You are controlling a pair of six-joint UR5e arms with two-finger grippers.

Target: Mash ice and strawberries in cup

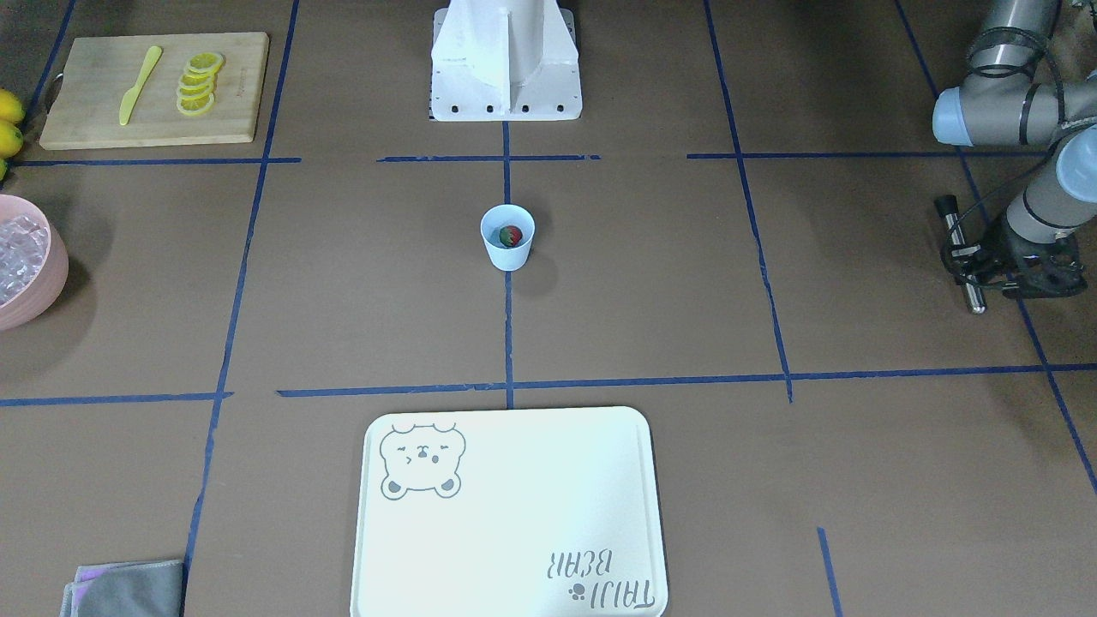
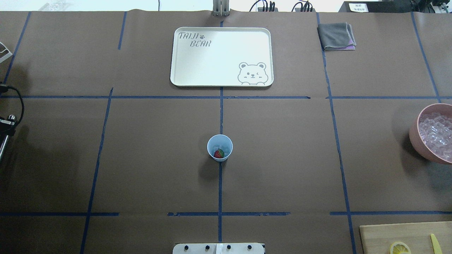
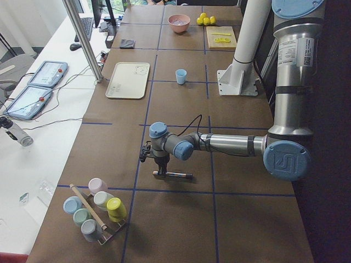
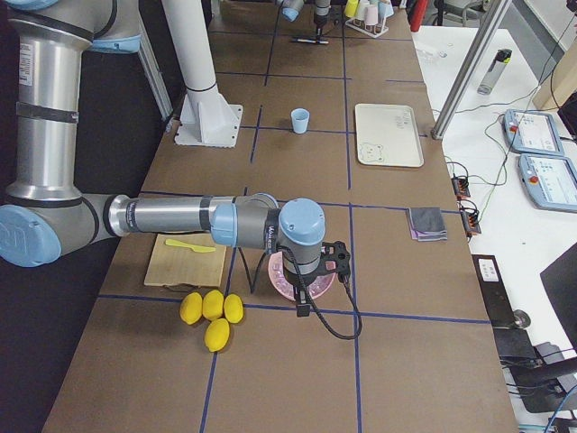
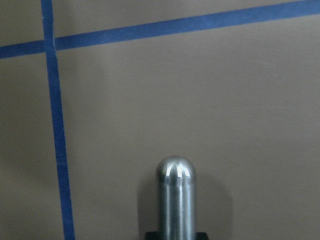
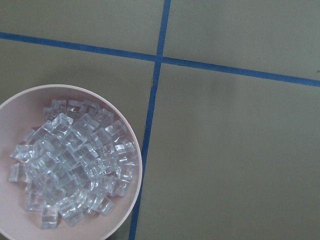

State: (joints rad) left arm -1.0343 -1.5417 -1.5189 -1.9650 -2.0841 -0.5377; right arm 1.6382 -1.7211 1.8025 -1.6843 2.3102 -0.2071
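My left jaws pinch a steel pestle [image 5: 175,200] low over the desk [image 2: 148,158] at its left edge. My right jaws hang above the pink bowl [image 2: 414,135] of ice [image 2: 438,135] at the right edge; I cannot tell their spread. The cup [image 2: 219,147], mid-desk, holds the strawberry [image 2: 219,153].

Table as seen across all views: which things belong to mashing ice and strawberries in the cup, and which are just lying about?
For the job: cup, strawberry inside it, ice in the pink bowl, metal rod in the left gripper.
Lying about: tray, grey cloth, cutting board, lemon slices, yellow knife, whole lemons, rack of cups.
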